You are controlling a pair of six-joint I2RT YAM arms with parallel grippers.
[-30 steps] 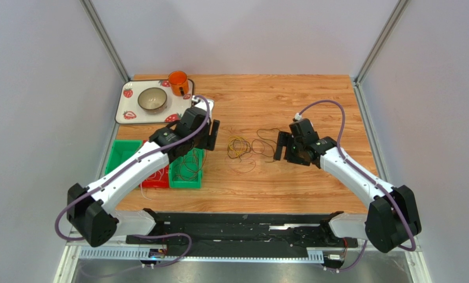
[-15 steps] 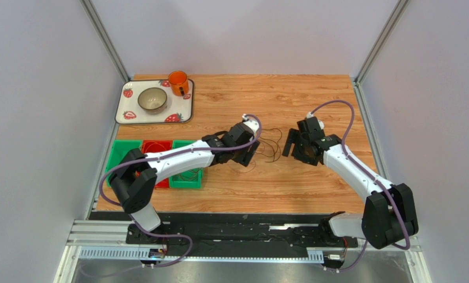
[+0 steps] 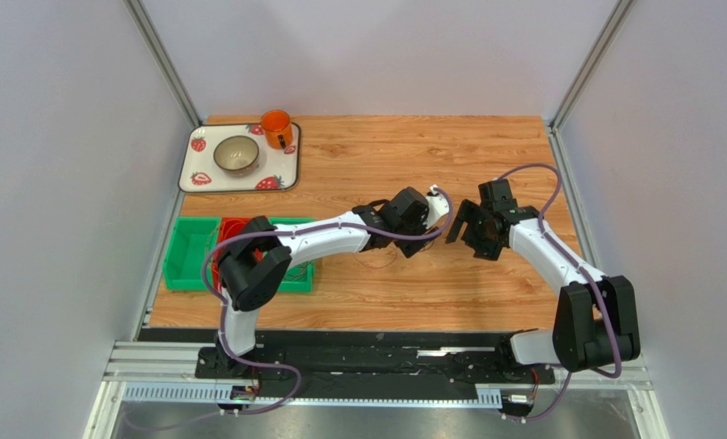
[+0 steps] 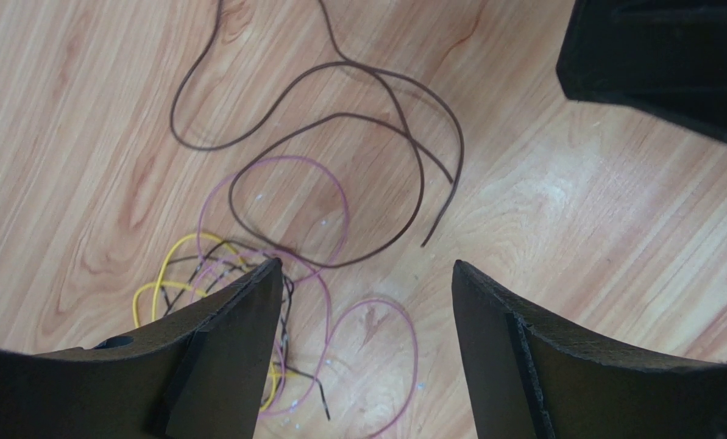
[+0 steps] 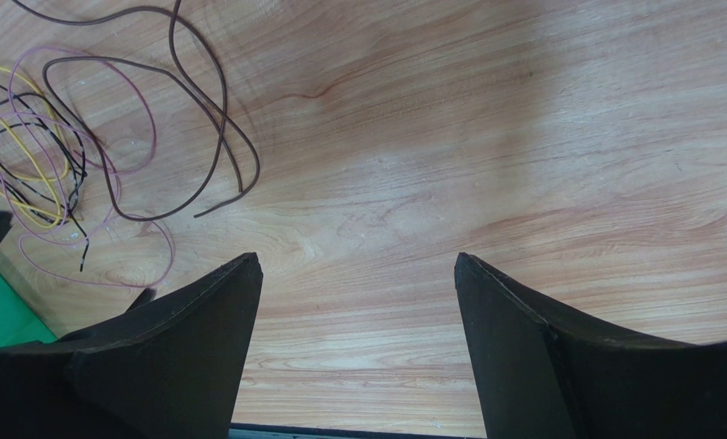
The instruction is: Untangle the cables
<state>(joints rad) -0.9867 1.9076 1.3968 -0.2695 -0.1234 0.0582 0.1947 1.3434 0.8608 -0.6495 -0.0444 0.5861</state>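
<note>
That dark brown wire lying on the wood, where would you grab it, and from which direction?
Probably best to take the brown wire on its outer right-hand arc, near the free end, coming straight down from above. There it lies flat and alone on the table, clear of the pink wire and yellow wire tangled further left. The open left gripper hangs close by.

The worktop (image 5: 522, 137) is pale wood, smooth, with a soft sheen. The cables (image 4: 339, 115) have thin, smooth, slightly glossy sheaths. The left claw (image 4: 365, 274) and right claw (image 5: 358, 265) are matt black plastic. The bin (image 3: 186, 261) is glossy green plastic. The bowl (image 3: 236, 154) looks like glazed ceramic, though it is small in view.
</note>
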